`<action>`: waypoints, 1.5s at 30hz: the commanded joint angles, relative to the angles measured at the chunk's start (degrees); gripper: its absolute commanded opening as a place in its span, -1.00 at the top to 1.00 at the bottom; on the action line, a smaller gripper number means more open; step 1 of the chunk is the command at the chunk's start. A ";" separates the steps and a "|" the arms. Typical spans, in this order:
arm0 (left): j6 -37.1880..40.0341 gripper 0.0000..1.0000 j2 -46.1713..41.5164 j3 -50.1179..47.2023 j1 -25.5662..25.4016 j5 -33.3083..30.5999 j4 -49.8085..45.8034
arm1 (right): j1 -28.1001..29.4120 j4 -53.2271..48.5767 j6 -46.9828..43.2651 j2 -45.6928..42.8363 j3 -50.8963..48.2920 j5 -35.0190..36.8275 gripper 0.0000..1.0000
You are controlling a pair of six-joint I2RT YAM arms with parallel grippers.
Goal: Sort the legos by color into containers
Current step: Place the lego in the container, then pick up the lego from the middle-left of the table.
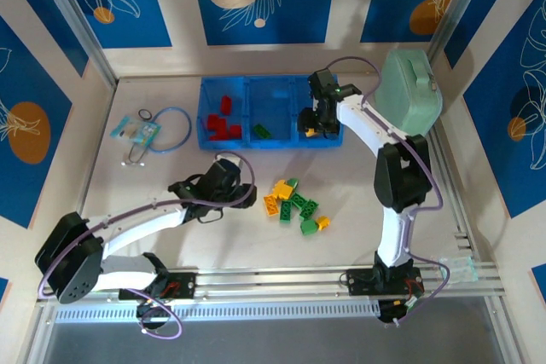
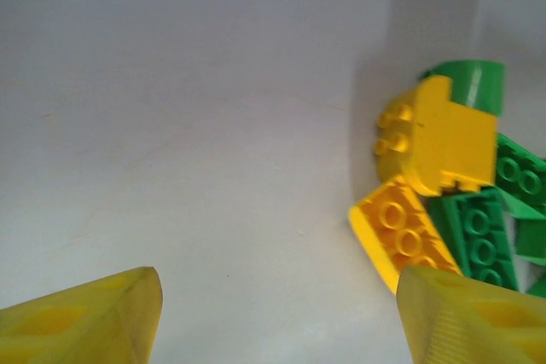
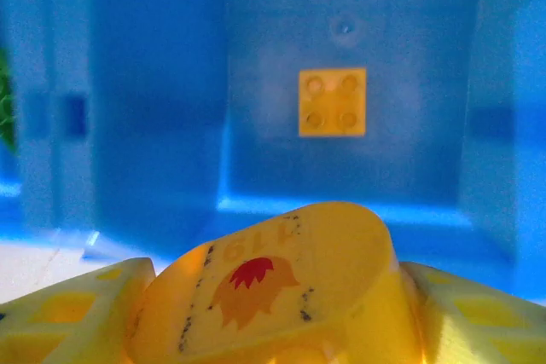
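Hovering above the right-end compartment of the tray (image 1: pixel 248 95), the right gripper (image 3: pixel 273 321) has its fingers closed round a rounded yellow piece (image 3: pixel 264 283) with a red flame print. It's gripped on both sides, so it hangs squarely over the drop spot. Below it, one square yellow brick (image 3: pixel 332 102) lies flat on the compartment floor, so I'd call this the yellow bin. The tray sits along the table's (image 2: pixel 171 125) far edge, about midway. Red bricks (image 1: pixel 223 123) are in its left compartment, and a green brick (image 1: pixel 261 131) is in the middle one. Colours kept apart, just as the task wants.

Over to the left gripper (image 2: pixel 277 328): fingers spread wide, nothing between them, low over bare table just beside the loose pile (image 1: pixel 294 204). That pile of yellow and green bricks, jumbled and touching, lies near the table's middle, toward the near edge. On the left wrist view a chunky yellow block (image 2: pixel 439 138) and a flat yellow brick (image 2: pixel 401 236) sit nearest, with greens behind.

My read: the left is lining up a yellow pick while the right is about to release. The risk is crowding, since a wide grab may nudge neighbours.
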 commanded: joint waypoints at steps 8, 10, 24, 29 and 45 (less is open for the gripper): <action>1.61 -0.35 5.63 6.05 -11.20 -3.59 -1.98 | -1.62 -1.57 1.53 4.04 6.85 0.71 -0.46; 1.44 -0.34 6.89 6.87 -12.75 -3.32 -1.55 | -1.36 -1.37 1.62 2.67 6.28 1.56 -0.50; 0.56 -0.26 18.56 14.94 -18.40 -0.16 -3.03 | -1.79 1.21 1.29 -7.61 -0.59 1.14 -0.60; -1.82 -0.12 21.50 15.64 -18.74 1.45 -2.90 | -1.14 3.81 2.81 -13.95 -6.59 -0.56 -0.59; -5.79 -0.07 32.58 23.61 -18.49 1.41 -10.77 | 0.14 8.04 5.64 -24.70 -20.93 0.27 -0.57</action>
